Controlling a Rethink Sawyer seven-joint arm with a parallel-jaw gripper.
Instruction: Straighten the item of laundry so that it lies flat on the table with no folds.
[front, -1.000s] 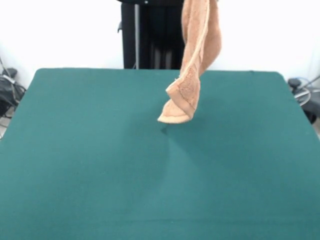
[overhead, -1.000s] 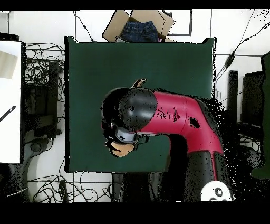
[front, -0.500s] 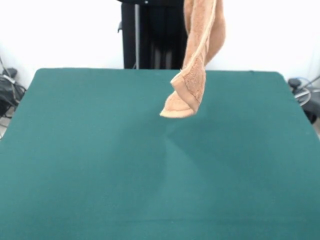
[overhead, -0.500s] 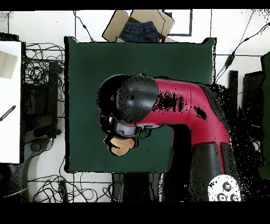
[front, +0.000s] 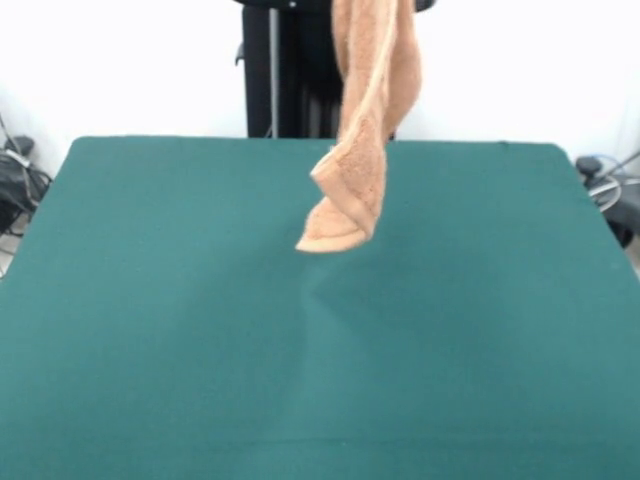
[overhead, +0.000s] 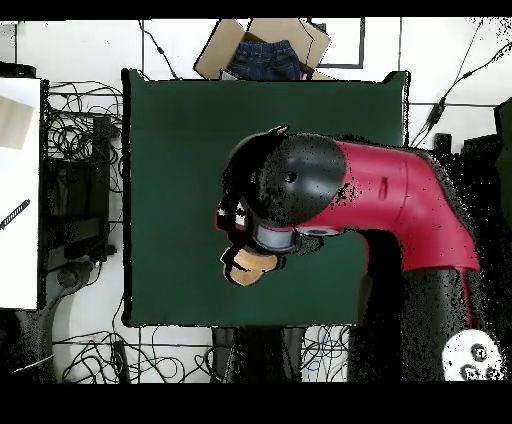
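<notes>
Dark green felt covers the large rectangular table (front: 150, 330). Above its far middle, the small peach-orange terry towel (front: 358, 150) hangs bunched and twisted, its folded lower end clear of the felt. The red and black arm's gripper (overhead: 252, 247) pinches it.

The table (front: 180, 330) has a dark green felt-like top, spreading wide from left to right and from the far edge to the near one. Its surface shows a faint shadow near the middle; no object rests on it.
</notes>
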